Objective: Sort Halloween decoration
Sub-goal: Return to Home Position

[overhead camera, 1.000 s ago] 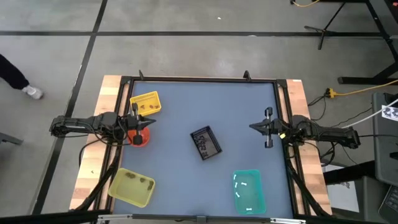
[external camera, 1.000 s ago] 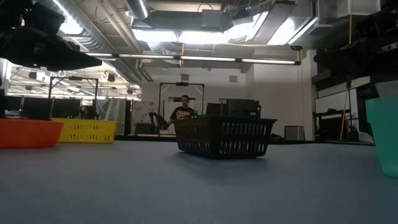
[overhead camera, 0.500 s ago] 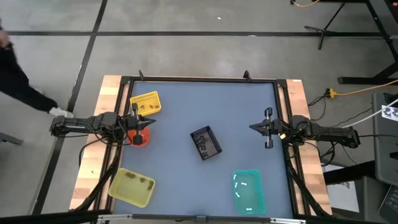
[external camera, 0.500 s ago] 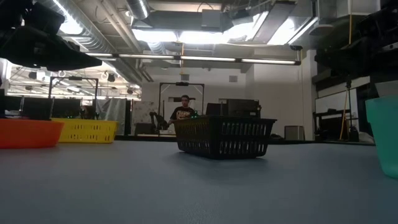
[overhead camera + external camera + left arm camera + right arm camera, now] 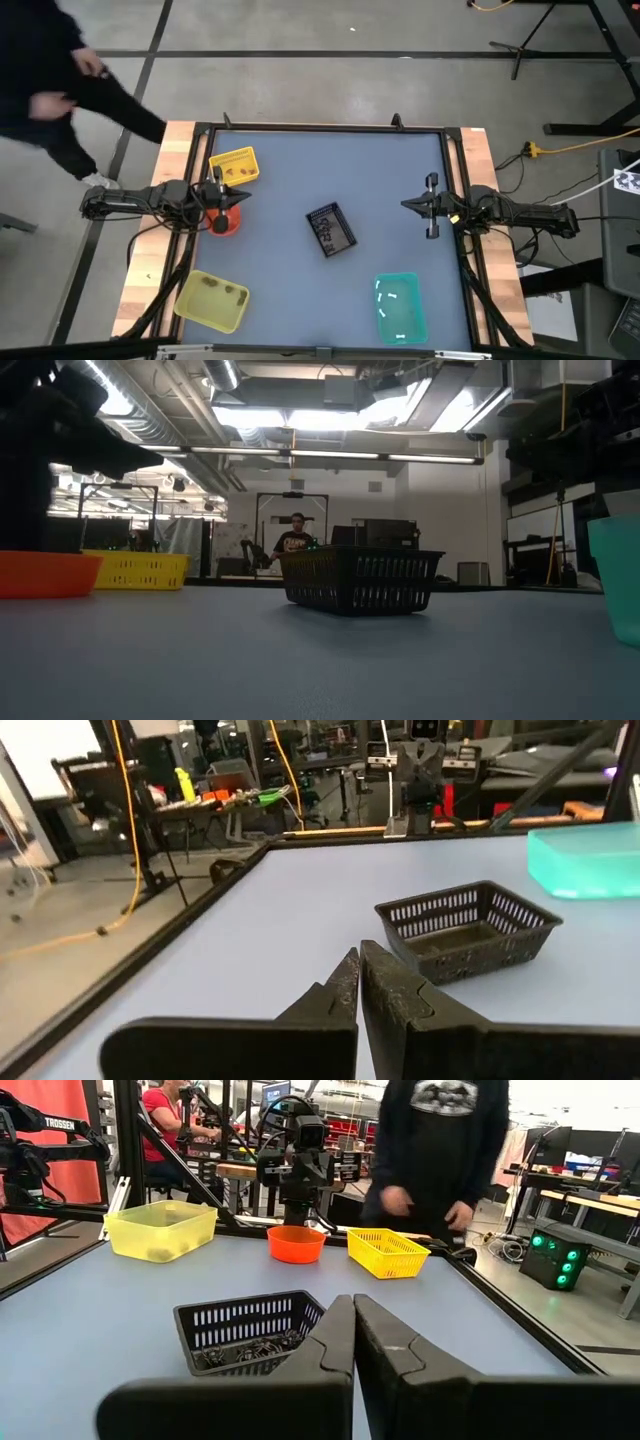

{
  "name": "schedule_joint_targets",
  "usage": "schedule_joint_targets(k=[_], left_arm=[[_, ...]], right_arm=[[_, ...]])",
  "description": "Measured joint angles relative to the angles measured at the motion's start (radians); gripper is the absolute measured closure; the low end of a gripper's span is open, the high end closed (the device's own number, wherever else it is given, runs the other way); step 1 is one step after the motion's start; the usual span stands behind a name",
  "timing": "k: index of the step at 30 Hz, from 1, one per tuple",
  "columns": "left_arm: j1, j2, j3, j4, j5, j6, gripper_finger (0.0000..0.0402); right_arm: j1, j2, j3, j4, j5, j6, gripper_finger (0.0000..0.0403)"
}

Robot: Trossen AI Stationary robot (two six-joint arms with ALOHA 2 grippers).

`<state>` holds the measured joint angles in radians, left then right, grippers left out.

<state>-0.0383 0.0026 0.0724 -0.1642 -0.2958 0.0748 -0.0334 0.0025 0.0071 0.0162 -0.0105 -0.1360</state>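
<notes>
The left arm (image 5: pixel 140 200) lies low and level at the left side, the left end effector (image 5: pixel 232 197) pointing inward, its fingers (image 5: pixel 343 988) pressed together. The right arm (image 5: pixel 510 212) mirrors it opposite, the right end effector (image 5: pixel 406 204) likewise closed, fingers (image 5: pixel 335 1330) touching.

Only legible text on my feeds: "TROSSEN" in white capitals on a dark arm link (image 5: pixel 58 1125), off past the table's edge in the right wrist view, in front of a red panel (image 5: pixel 62 1175). The white print on the person's dark shirt (image 5: pixel 445 1094) is too blurred to read.
</notes>
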Motion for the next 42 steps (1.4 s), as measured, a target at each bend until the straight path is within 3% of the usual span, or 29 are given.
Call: schedule_joint_targets(k=[14,22,25,42], left_arm=[[0.000,0.000,0.000,-0.003,0.086,-0.013,0.0401],[0.000,0.000,-0.029,0.081,0.239,-0.013,0.0401],[0.000,0.000,-0.065,0.183,0.238,-0.004,0.0401],[0.000,0.005,-0.065,0.183,0.236,0.007,0.0401]], right_arm=[[0.000,0.000,0.000,0.000,0.000,0.000,0.0398],[0.000,0.000,0.000,0.000,0.000,0.000,0.0398],[0.000,0.000,0.000,0.000,0.000,0.000,0.0398],[0.001,0.000,0.000,0.000,0.000,0.000,0.0398]])
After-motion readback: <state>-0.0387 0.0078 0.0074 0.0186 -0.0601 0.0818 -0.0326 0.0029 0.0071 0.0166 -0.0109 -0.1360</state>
